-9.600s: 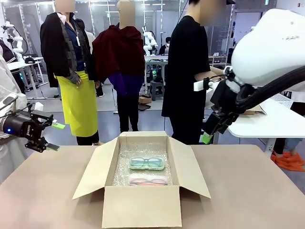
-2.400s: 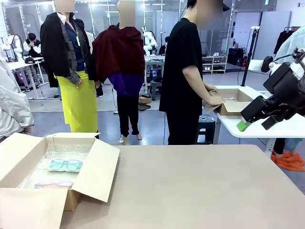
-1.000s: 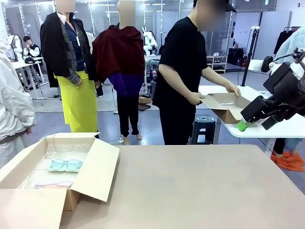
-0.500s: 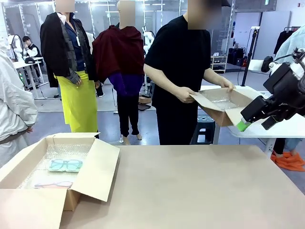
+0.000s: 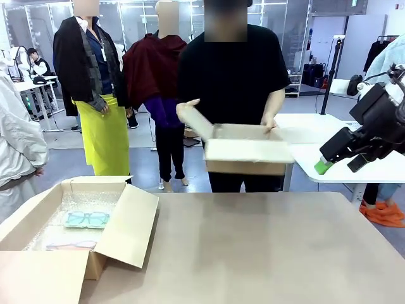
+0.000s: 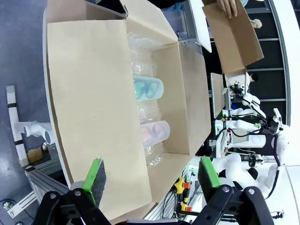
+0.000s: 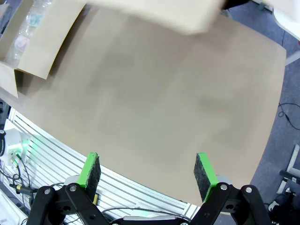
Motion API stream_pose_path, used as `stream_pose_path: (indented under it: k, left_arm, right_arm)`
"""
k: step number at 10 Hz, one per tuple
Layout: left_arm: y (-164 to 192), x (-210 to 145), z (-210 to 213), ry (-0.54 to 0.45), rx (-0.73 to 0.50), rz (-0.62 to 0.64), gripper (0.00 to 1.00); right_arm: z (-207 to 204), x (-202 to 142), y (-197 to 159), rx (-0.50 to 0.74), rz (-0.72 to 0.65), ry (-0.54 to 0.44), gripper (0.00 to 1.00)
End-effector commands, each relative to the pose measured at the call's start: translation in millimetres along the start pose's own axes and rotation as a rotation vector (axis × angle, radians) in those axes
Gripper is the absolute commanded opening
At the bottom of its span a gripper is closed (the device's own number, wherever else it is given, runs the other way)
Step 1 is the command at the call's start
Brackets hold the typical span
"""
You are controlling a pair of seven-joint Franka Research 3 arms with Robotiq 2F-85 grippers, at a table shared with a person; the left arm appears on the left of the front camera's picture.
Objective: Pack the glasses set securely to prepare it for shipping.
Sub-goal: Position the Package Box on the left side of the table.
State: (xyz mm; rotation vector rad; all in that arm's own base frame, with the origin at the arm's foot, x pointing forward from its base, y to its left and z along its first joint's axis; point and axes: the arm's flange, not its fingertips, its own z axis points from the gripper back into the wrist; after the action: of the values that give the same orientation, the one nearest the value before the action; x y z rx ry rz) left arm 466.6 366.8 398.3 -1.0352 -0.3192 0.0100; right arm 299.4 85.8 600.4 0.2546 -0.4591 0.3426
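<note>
1. The right gripper (image 5: 336, 159) hangs open and empty off the bench's (image 5: 266, 253) right side; the left gripper (image 6: 150, 176) hovers, spread wide, above the large open box (image 6: 89, 117).
2. The glasses set lies inside on bubble wrap: mint-green case (image 6: 147, 88), pink case (image 6: 154, 133), both flat, side by side, long sides parallel, running across the box.
3. Step, I judge: both cases already sit in the box, flaps unclosed (a person carries a second box (image 5: 247, 152) over). Next likely calls for padding or folding flaps.

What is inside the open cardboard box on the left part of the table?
The cardboard box holds bubble wrap and two clear cases: mint-green glasses and pink glasses. The wrap covers the bottom.
</note>
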Motion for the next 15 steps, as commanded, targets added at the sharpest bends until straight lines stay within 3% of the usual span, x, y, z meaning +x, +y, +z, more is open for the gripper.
stream_pose_path:
  k: [1,2,5,9,13,15]
  left_arm:
    - [-1,0,5,0.0,-0.015,0.0,1.0]
    - [0,0,0,0.0,0.0,0.0,1.0]
    - [-121,10,-53,0.158,0.126,-0.336,1.0]
    - [-224,5,-83,0.262,0.34,-0.637,1.0]
    - [-342,-55,-153,0.375,0.535,-1.103,1.0]
    - [-377,-93,-189,0.398,0.602,-1.289,1.0]
  right_arm:
    - [0,1,1,-0.001,0.013,-0.009,1.0]
    - [0,1,1,-0.001,0.013,-0.009,1.0]
    - [0,1,1,-0.001,0.013,-0.009,1.0]
    - [0,1,1,-0.001,0.013,-0.009,1.0]
    - [0,1,1,-0.001,0.013,-0.009,1.0]
    - [0,1,1,-0.001,0.013,-0.009,1.0]
